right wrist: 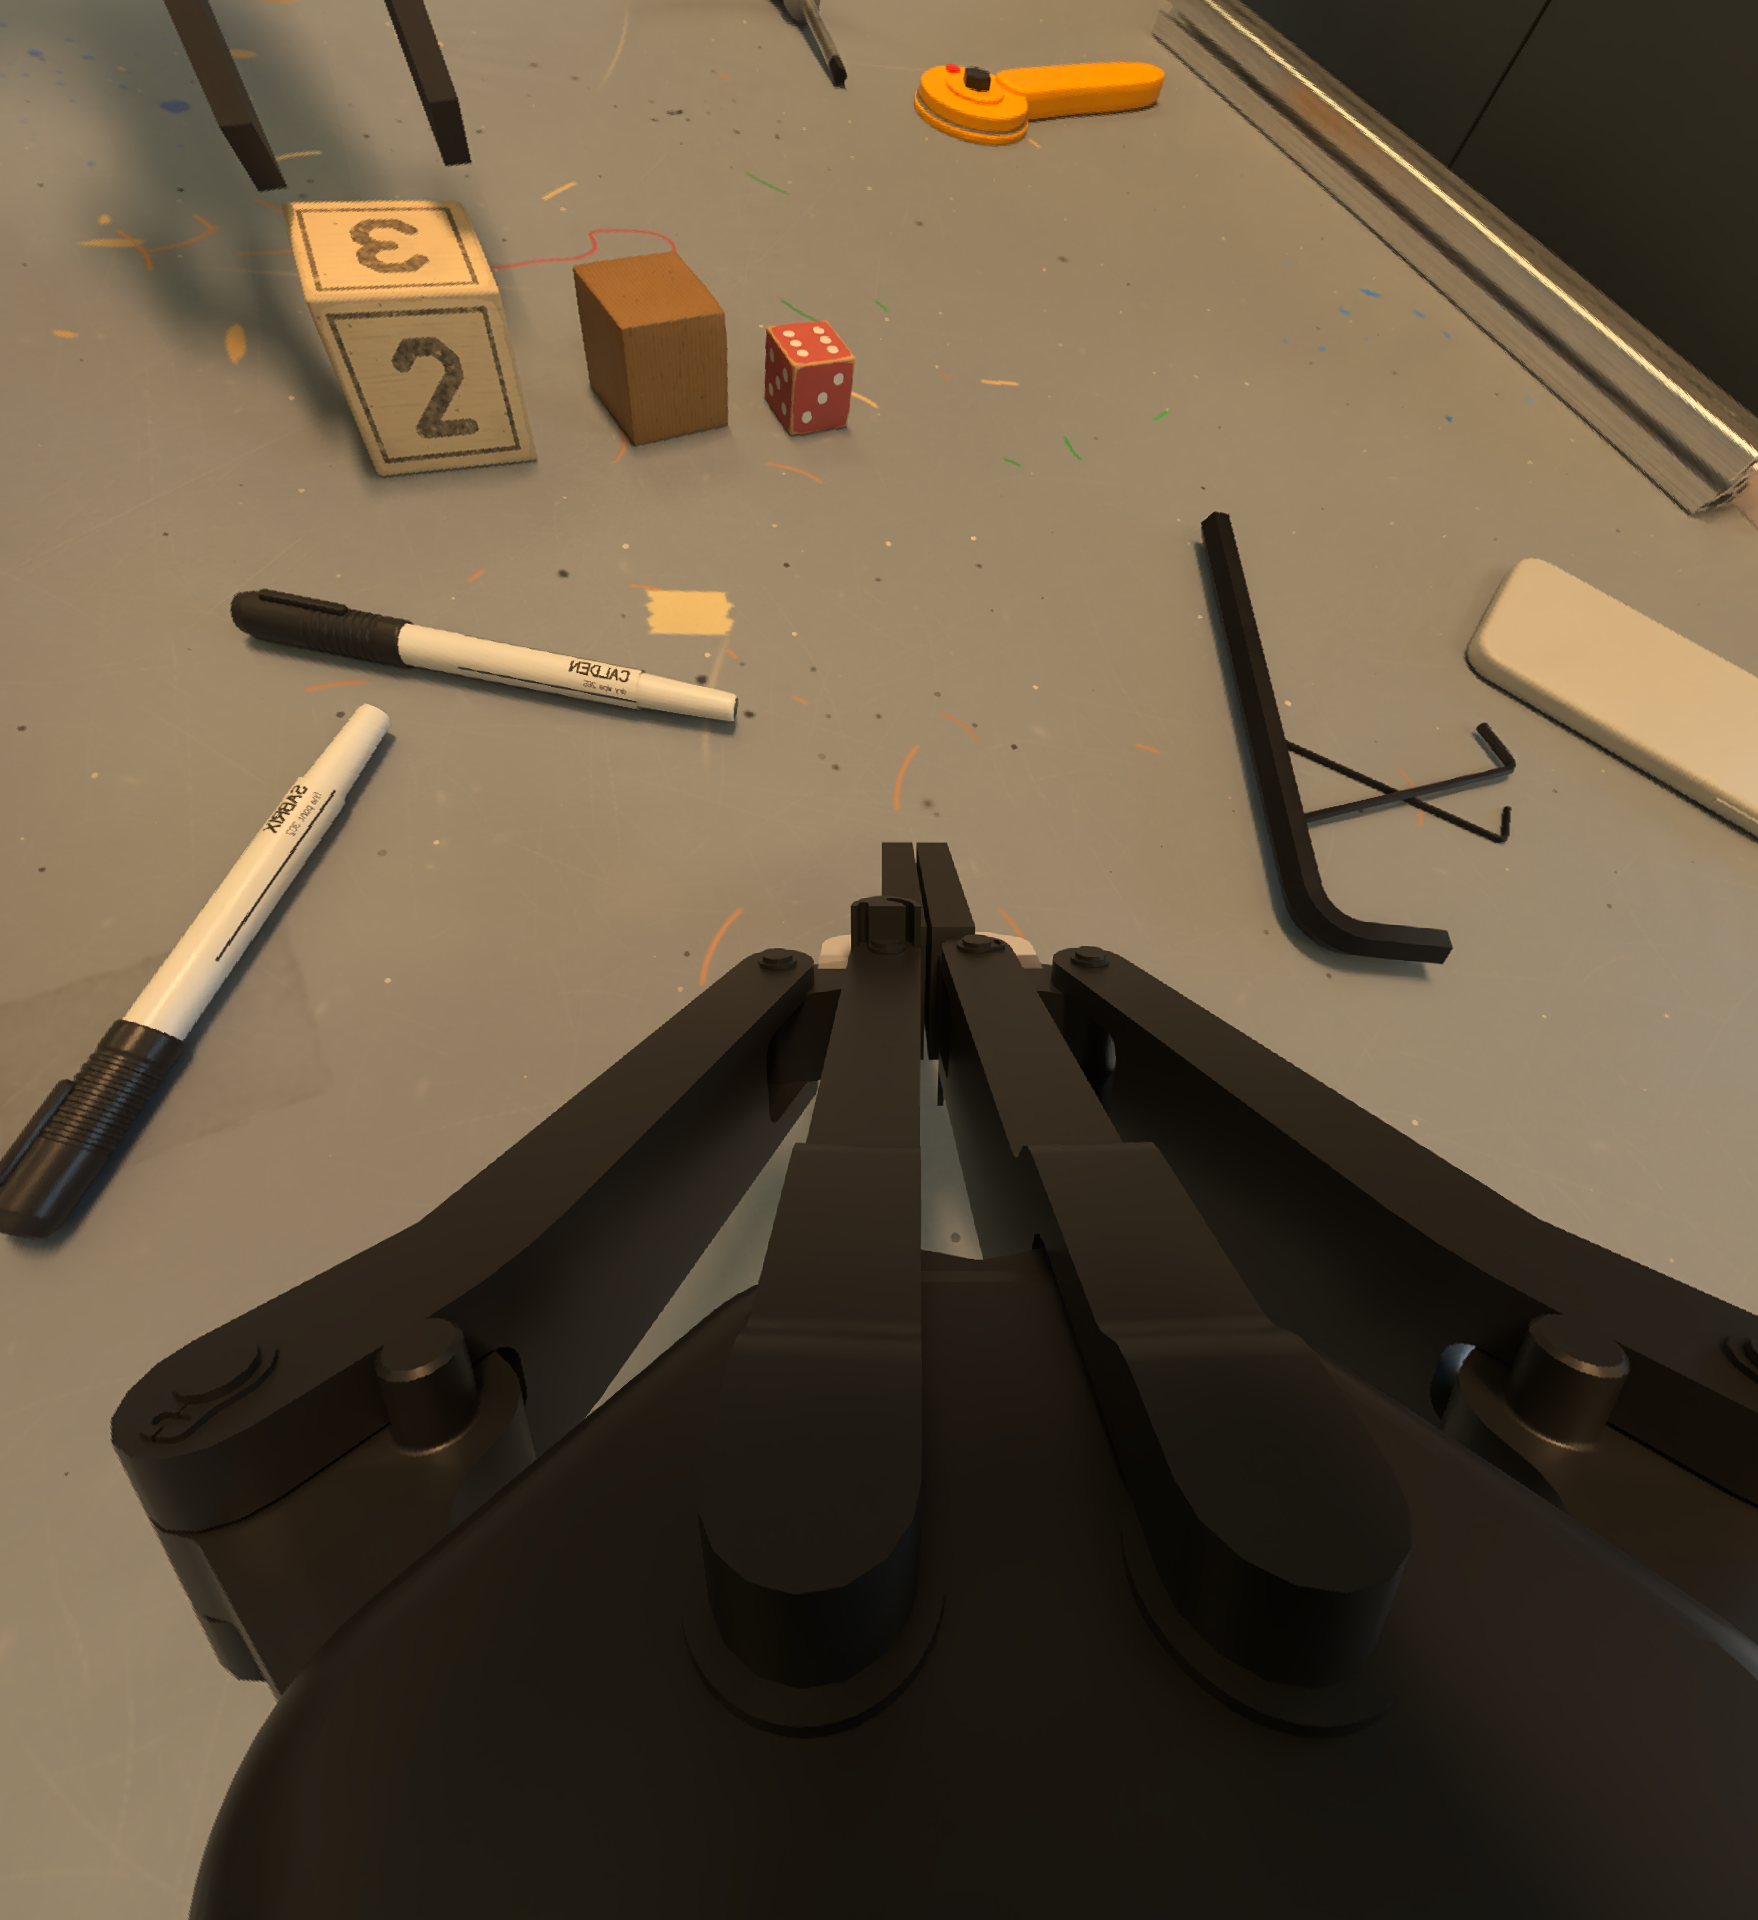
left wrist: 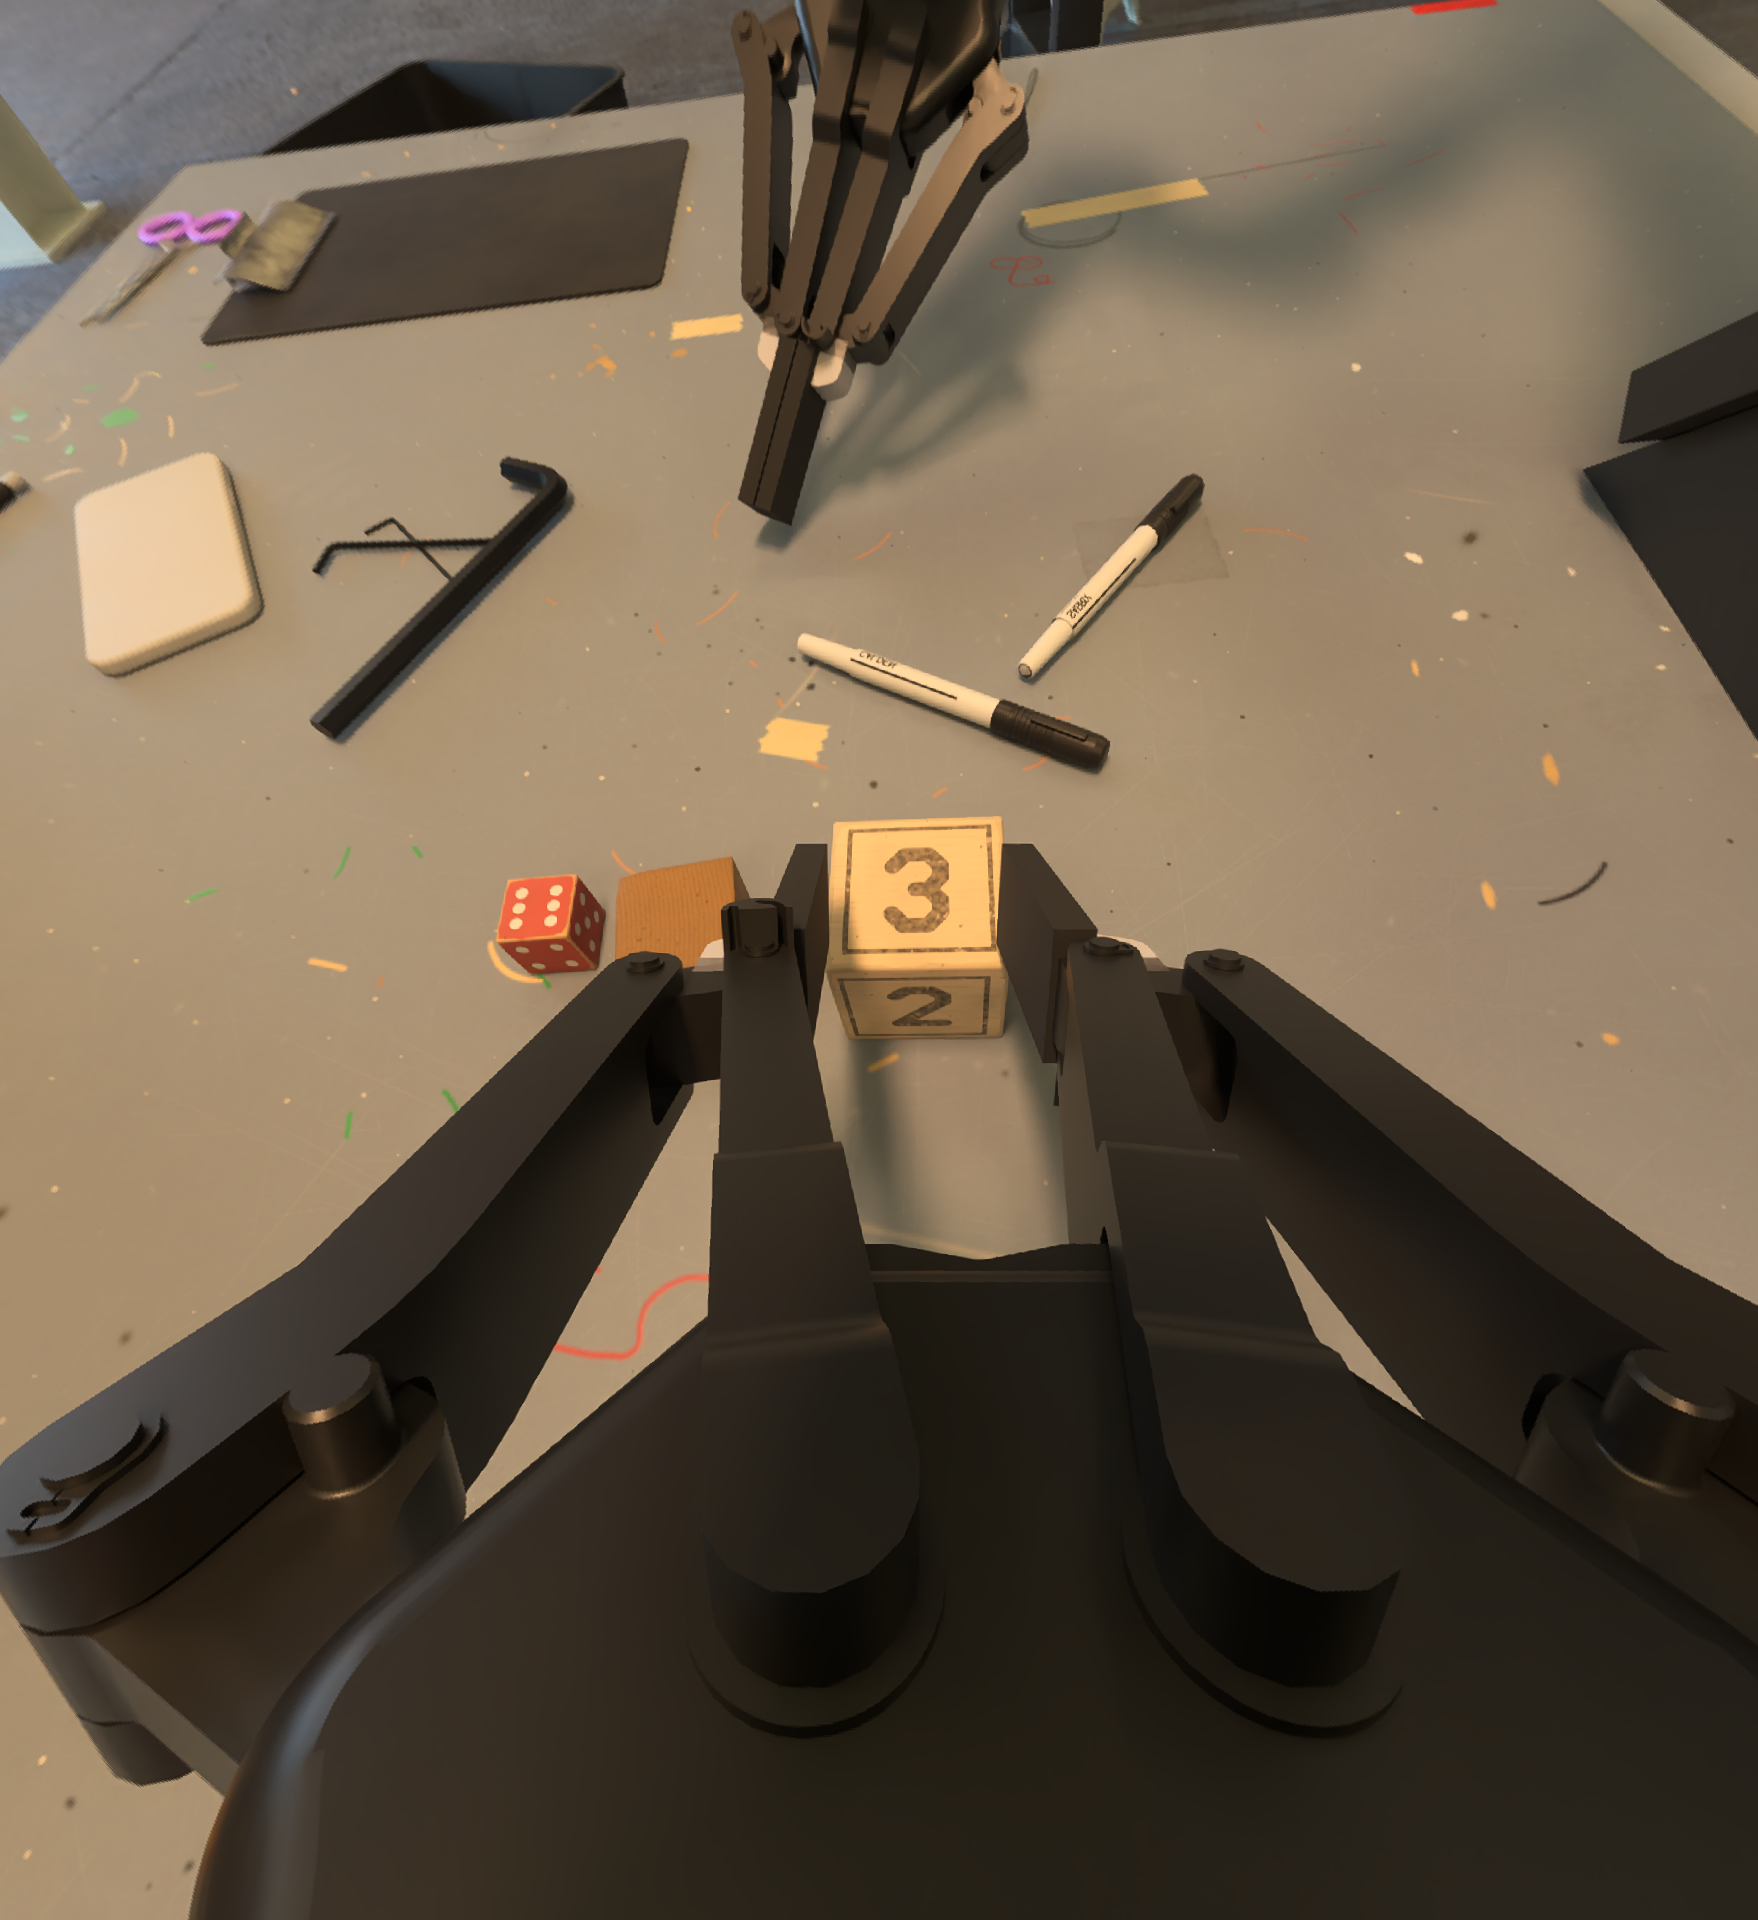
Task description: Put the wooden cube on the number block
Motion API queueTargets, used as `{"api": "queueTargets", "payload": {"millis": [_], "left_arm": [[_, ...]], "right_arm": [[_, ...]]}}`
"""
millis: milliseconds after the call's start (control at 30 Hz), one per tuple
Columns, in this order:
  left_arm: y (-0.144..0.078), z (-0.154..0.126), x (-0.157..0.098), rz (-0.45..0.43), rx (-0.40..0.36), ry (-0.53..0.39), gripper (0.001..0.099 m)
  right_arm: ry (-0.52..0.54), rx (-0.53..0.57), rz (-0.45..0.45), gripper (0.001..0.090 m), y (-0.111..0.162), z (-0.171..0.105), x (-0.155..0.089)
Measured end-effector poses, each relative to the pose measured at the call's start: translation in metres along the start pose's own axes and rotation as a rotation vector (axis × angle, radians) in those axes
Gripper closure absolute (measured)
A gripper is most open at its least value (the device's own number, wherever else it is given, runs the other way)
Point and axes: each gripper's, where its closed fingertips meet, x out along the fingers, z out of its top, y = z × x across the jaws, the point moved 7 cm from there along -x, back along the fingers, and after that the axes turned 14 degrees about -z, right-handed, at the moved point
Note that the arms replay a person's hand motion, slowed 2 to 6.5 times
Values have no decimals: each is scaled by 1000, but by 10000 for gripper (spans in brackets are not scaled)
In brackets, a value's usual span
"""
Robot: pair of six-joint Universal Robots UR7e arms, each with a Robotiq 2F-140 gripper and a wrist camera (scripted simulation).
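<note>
Read left to right in the left wrist view, with the number block [left wrist: 916,925] as landmark, three pieces stand in a row on the grey table [left wrist: 1322,935]: the red die [left wrist: 551,923] farthest left, then the wooden cube [left wrist: 675,906] just beside the block's left face, then the block itself.

The left gripper [left wrist: 916,883] is partly open with nothing in its grasp. Its fingers stand either side of the number block, and the right wrist view shows their tips [right wrist: 251,156] above and behind the block, not touching it. So it is lined up on the block, not on the cube. The cube lies off to the left of the gripper's centre line, partly hidden behind its left finger [left wrist: 761,925].

The right gripper [right wrist: 922,883] is closed with its pads together, empty, and hangs well beyond the block, past the two markers [left wrist: 953,701]. From its own camera the cube [right wrist: 657,348] is well apart.

The left arm is plainly the nearer. Judging from this, the coming move calls for a short sideways shift to the left, away from the block, to centre on the cube. The cube has no long axis, so either pair of faces would serve.
</note>
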Motion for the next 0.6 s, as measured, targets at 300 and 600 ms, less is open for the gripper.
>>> {"api": "queueTargets", "payload": {"millis": [300, 600], "left_arm": [[9, -5, -5, 11, -20, -52, 345], [16, -3, -22, 67, -9, -168, 259]], "right_arm": [[0, 0, 1, 896, 0, 0, 0], [0, 2, 3, 896, 0, 0, 0]]}}
